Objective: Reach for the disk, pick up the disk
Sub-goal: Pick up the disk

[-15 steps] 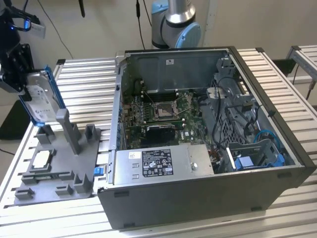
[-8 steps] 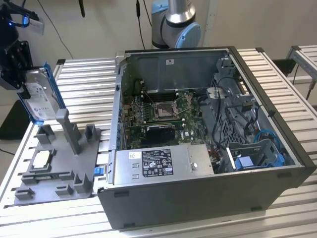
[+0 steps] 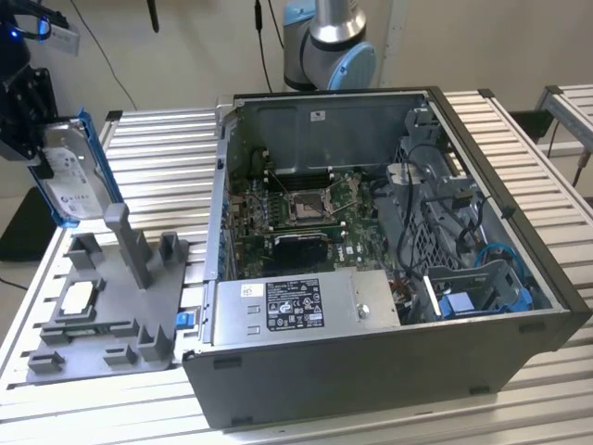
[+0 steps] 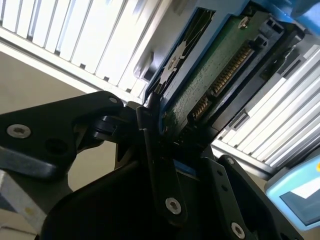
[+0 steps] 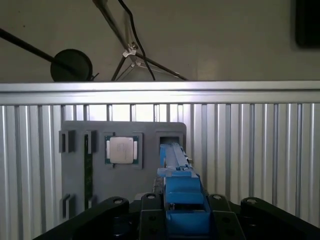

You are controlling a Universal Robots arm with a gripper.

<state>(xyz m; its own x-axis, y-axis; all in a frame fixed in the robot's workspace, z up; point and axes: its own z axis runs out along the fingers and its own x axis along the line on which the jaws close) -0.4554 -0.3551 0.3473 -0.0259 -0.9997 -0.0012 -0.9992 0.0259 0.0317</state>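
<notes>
The disk (image 3: pixel 69 181), silver-grey with a white label and a bright blue bracket, hangs tilted in the air at the exterior view's left, above the grey fixture plate (image 3: pixel 102 315). My black gripper (image 3: pixel 39 144) is shut on its upper end. In the second wrist view the disk's green circuit-board side (image 4: pixel 210 75) sits clamped between the black fingers (image 4: pixel 150 135), and the gripper (image 4: pixel 177 140) is closed around it. The first wrist view looks along the disk's blue bracket edge (image 5: pixel 176 165), which is held in the gripper (image 5: pixel 182 207).
An open computer case (image 3: pixel 533 278) takes up the middle and the exterior view's right, with a silver power-supply box (image 3: pixel 296 306) inside. The fixture plate carries upright posts and a small square chip (image 5: pixel 121 150). All of it rests on a slatted aluminium table (image 3: pixel 157 158).
</notes>
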